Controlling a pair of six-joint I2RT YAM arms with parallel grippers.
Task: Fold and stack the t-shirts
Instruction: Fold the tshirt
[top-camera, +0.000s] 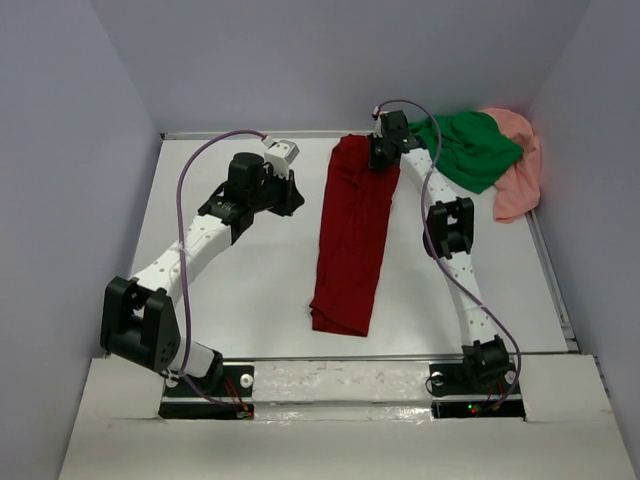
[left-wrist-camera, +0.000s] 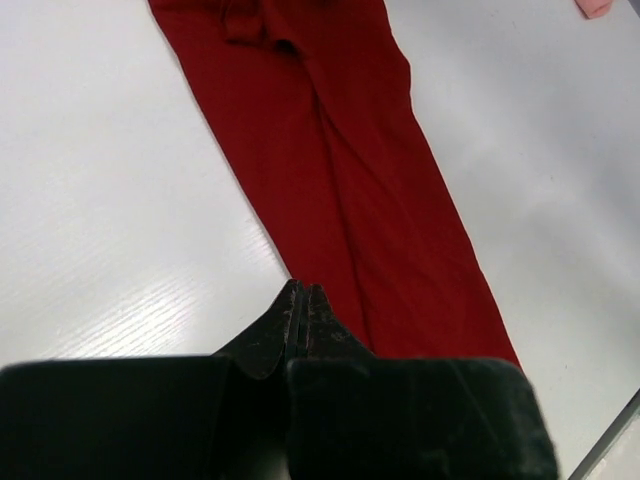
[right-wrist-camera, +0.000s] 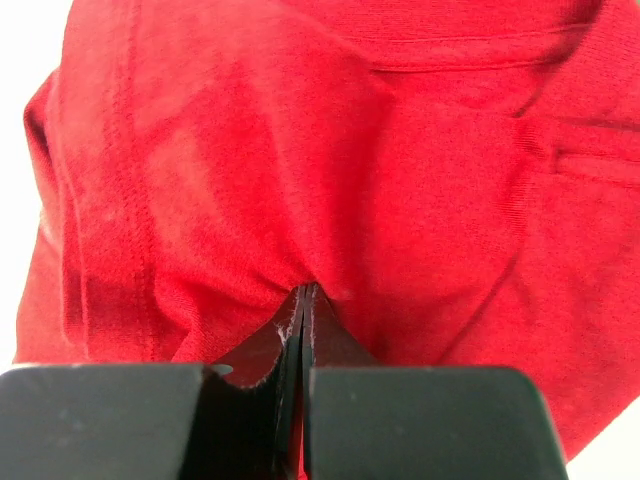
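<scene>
Dark red t-shirt (top-camera: 350, 240): lies in the middle of the counter (top-camera: 250, 290), folded into a narrow strip, flat apart from its far end.
Long axis: runs far to near, with the far end leaning slightly toward the right arm's side. No label shows, so which end is the neck cannot be told.
Right end effector (top-camera: 381, 152): jaws closed, pinching a gather of red cloth at the strip's far end.
Left end effector (top-camera: 288, 192): jaws closed on nothing, hovering over bare counter just beside the strip's left edge.
Waiting pile: green t-shirt (top-camera: 470, 150) overlaps salmon pink t-shirt (top-camera: 520, 175) in the far right corner.
Step in hand: probably setting the far end down in place.
For a later fold along the length: lift only enough to clear the cloth, travel straight along the strip's length, and land edge on edge. The left end effector could press the middle to set the crease.
</scene>
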